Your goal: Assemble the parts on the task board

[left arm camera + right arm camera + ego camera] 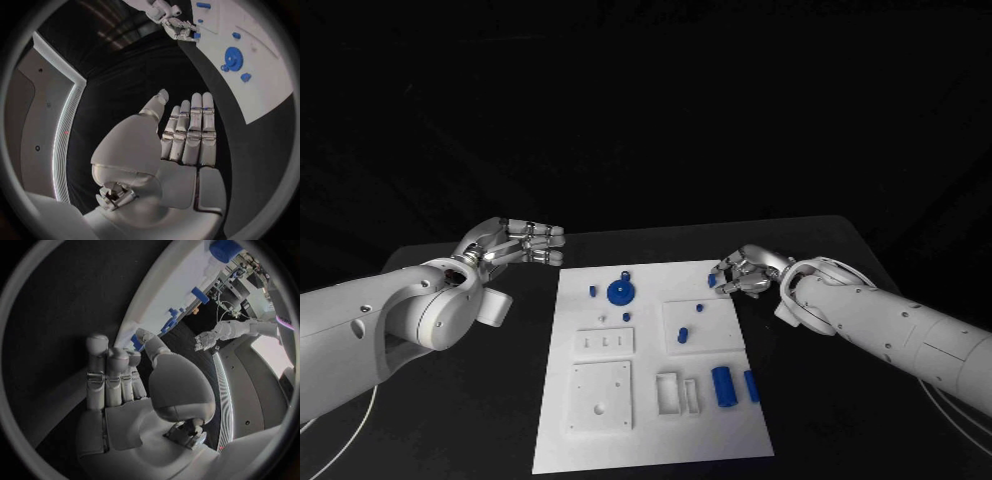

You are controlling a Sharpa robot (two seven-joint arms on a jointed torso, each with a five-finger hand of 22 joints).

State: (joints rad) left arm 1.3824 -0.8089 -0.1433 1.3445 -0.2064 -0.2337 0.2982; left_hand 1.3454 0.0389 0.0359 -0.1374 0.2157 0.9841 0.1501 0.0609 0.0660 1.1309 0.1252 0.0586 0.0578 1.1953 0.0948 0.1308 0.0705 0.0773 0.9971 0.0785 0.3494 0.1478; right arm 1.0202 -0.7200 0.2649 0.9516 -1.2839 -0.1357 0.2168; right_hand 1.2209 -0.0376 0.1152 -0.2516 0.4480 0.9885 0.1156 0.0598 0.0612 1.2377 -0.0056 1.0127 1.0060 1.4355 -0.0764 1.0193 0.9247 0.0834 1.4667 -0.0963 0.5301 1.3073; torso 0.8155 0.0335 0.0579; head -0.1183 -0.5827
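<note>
On task board (733,440): one gear (620,292), two cylinders (724,385).

The scene is dimly lit; the black table (473,400) and the background are lost in near darkness. The white task board (653,440) is rendered brightest, without glare. Soft highlights are seen on the left hand (516,243). Straight edges are bent strongly toward the rim of both wrist views.
</note>
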